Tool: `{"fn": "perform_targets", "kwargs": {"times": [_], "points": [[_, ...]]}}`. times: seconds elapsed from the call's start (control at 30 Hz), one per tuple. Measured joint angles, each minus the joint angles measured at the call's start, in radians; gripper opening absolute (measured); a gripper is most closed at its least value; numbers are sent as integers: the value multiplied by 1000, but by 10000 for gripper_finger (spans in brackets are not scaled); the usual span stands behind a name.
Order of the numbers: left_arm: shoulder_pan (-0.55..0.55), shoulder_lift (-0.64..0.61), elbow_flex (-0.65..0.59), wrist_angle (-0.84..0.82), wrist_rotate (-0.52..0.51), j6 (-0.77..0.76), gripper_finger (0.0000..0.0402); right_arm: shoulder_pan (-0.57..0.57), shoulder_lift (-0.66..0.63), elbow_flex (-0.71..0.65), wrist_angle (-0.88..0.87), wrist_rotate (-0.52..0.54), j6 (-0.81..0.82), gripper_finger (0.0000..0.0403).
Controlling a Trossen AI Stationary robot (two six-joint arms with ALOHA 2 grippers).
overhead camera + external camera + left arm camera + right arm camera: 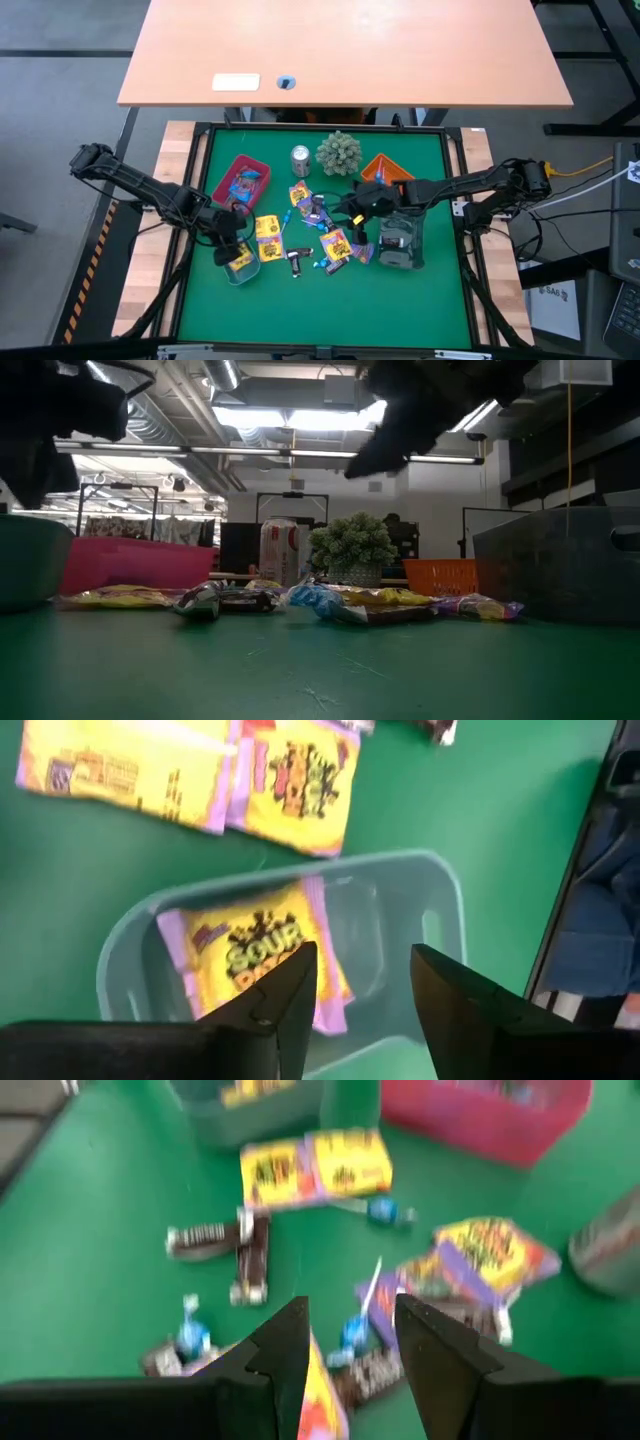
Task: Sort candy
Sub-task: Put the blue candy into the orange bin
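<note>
Candy lies scattered mid-table [318,232]: yellow packets [315,1170], blue-wrapped pieces [385,1210] and dark brown bars [250,1255]. One yellow packet [255,955] lies flat inside a small teal tray [440,910] near the table's left side [240,268]. My left gripper [365,990] hovers open just above that tray [232,245]. My right gripper [350,1345] hangs open over the candy pile [355,215]; a yellow packet and a blue piece lie right under its fingers. Two more yellow packets [200,770] lie beside the teal tray.
A pink tray with candy [243,180], a silver can [301,158], a green spiky plant ball [339,152] and an orange tray [385,167] stand along the far side. A grey see-through bin [400,243] sits right of the pile. Bare green mat lies toward the near edge [320,310].
</note>
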State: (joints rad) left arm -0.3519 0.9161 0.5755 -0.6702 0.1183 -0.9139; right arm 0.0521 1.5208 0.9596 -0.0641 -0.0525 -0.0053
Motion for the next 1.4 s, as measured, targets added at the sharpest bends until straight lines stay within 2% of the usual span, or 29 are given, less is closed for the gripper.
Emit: {"fn": "perform_targets", "kwargs": {"times": [0.2, 0.4, 0.93, 1.4], "points": [[0, 0, 0, 44, -71, 0, 141, 0, 16, 0, 168, 0, 26, 149], [0, 0, 0, 52, -83, 0, 132, 0, 91, 0, 313, -11, 65, 149], [0, 0, 0, 85, -118, 0, 126, 0, 316, 11, 355, 17, 112, 149], [0, 0, 0, 88, -136, 7, 126, 0, 418, 11, 327, 25, 113, 149]]}}
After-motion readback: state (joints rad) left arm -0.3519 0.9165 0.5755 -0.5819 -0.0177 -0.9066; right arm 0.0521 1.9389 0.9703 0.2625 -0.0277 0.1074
